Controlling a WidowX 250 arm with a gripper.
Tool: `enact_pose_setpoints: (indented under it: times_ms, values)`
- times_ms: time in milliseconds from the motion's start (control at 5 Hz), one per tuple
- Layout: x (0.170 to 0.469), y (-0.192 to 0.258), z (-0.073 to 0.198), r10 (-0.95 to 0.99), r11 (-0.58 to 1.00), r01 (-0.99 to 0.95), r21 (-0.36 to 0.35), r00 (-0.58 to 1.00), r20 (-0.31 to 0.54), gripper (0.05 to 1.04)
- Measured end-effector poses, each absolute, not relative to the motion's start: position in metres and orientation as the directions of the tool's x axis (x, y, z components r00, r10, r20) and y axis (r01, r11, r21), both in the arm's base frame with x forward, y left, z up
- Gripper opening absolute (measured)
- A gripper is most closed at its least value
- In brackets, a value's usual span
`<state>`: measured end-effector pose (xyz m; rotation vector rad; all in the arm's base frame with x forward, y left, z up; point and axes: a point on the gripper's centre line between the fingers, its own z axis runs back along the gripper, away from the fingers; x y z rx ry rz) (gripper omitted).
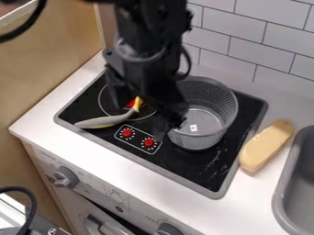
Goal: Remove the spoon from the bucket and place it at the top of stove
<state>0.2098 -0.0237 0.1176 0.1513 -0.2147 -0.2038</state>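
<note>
The black gripper (141, 117) hangs low over the left half of the stove (113, 142), its jaws apart. Between and below them is the yellow end of the spoon (103, 121), partly hidden by the gripper. The spoon's grey part points left toward the stove's front left edge, outside the bucket. The bucket (205, 110), a grey mesh one, stands upright on the right half of the stove, just right of the gripper, which covers part of its left side.
A tan, loaf-shaped block (266, 145) lies on the white counter right of the stove. Beyond it is a grey sink (283, 195). Two red knobs are marked on the stove's front part. A tiled wall (236, 34) rises behind the counter.
</note>
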Motion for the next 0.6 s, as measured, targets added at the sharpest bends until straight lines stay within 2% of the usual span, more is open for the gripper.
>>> enact_pose_setpoints:
  times_ms: [600]
  values:
    - [0.230, -0.030, 0.131, -0.148, 0.980, 0.123, 0.158, 0.976, 0.159, 1.000]
